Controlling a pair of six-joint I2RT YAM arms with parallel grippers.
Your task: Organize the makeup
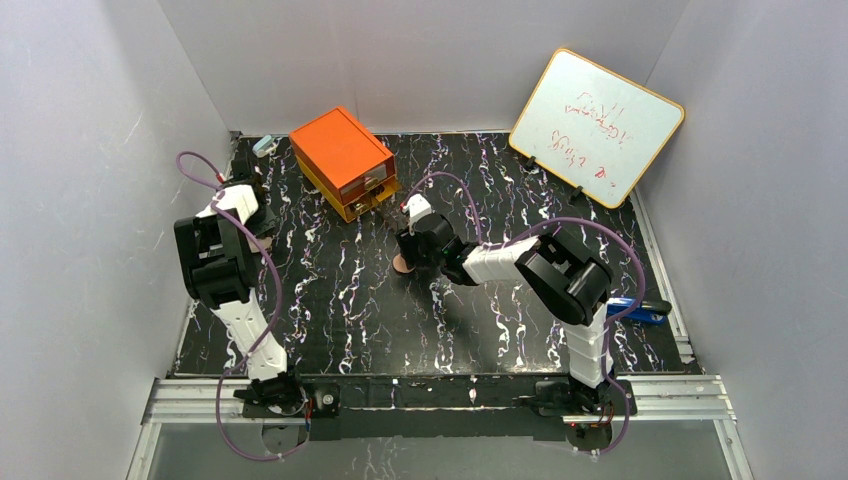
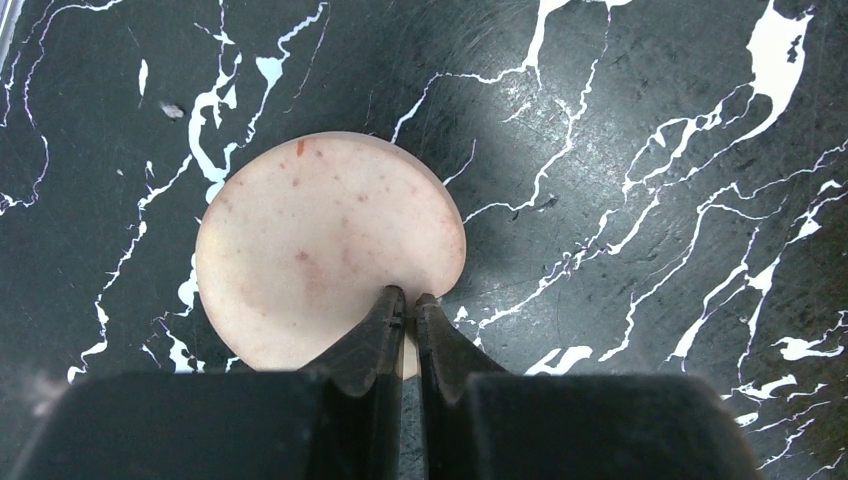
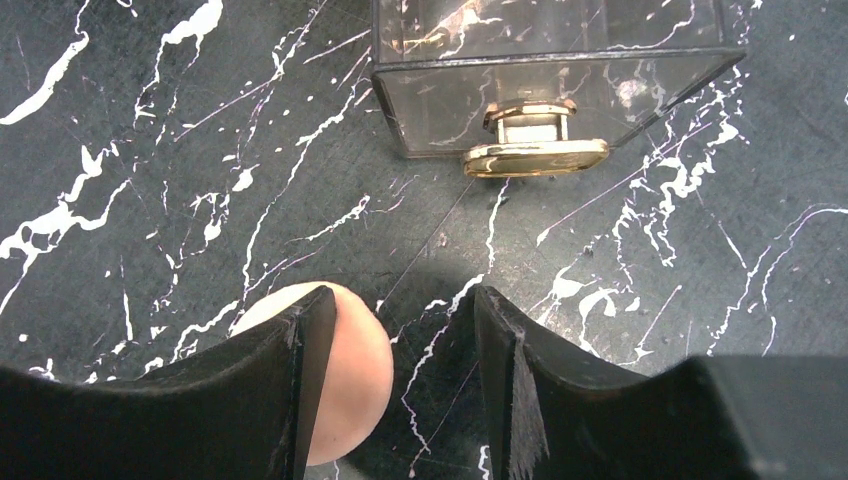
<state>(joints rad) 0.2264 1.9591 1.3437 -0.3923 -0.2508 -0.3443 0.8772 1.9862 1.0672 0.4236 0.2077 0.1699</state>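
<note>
A round peach-pink disc (image 2: 325, 245) lies flat on the black marbled table under my left gripper (image 2: 411, 297). Its jaws are shut, with their tips over the disc's near edge. In the top view the left gripper (image 1: 245, 190) is at the far left and hides part of this disc. My right gripper (image 3: 400, 300) is open and empty, low over a second peach disc (image 3: 355, 375); its left finger (image 3: 300, 380) covers part of that disc. This second disc also shows in the top view (image 1: 402, 264) beside the right gripper (image 1: 408, 250). The pale-pink stick and the gold-brown tube are out of view.
An orange drawer box (image 1: 342, 155) stands at the back centre-left. Its clear lower drawer with a gold handle (image 3: 535, 155) is just ahead of the right gripper. A whiteboard (image 1: 597, 125) leans at the back right. A blue stapler-like object (image 1: 640, 308) lies at the right edge.
</note>
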